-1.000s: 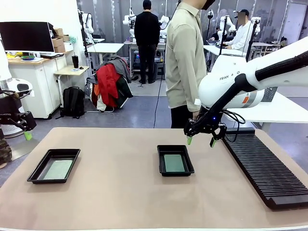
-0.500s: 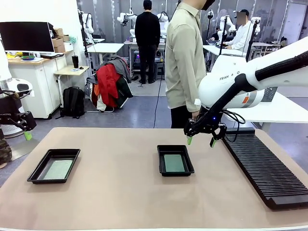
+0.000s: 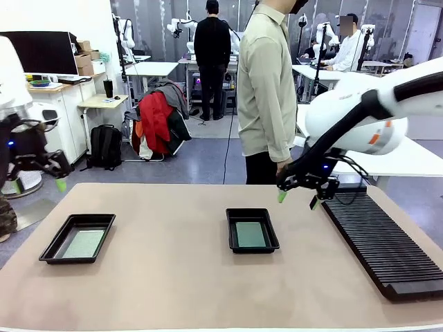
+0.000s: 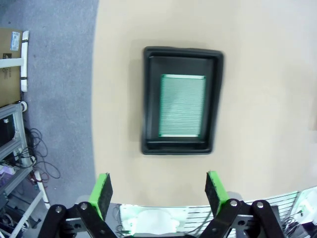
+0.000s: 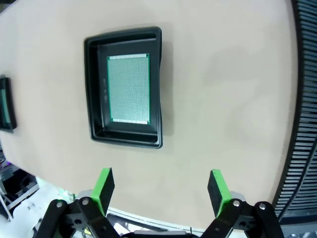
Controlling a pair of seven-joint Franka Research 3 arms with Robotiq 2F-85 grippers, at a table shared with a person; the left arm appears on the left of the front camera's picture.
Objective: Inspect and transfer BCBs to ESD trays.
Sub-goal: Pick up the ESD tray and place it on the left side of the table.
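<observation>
Both arms higher over tan table (image 3: pixel 173 277)

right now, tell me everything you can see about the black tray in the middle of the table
The middle tray is a shallow rectangular tray of black plastic, by its look, with a raised flared rim. It sits flat on the tan table, left of the long black slotted rack. One green circuit board lies flat on its floor, with a margin of black floor around it. Nothing else touches it. The right gripper hangs open above the table to the tray's right, empty.
</observation>
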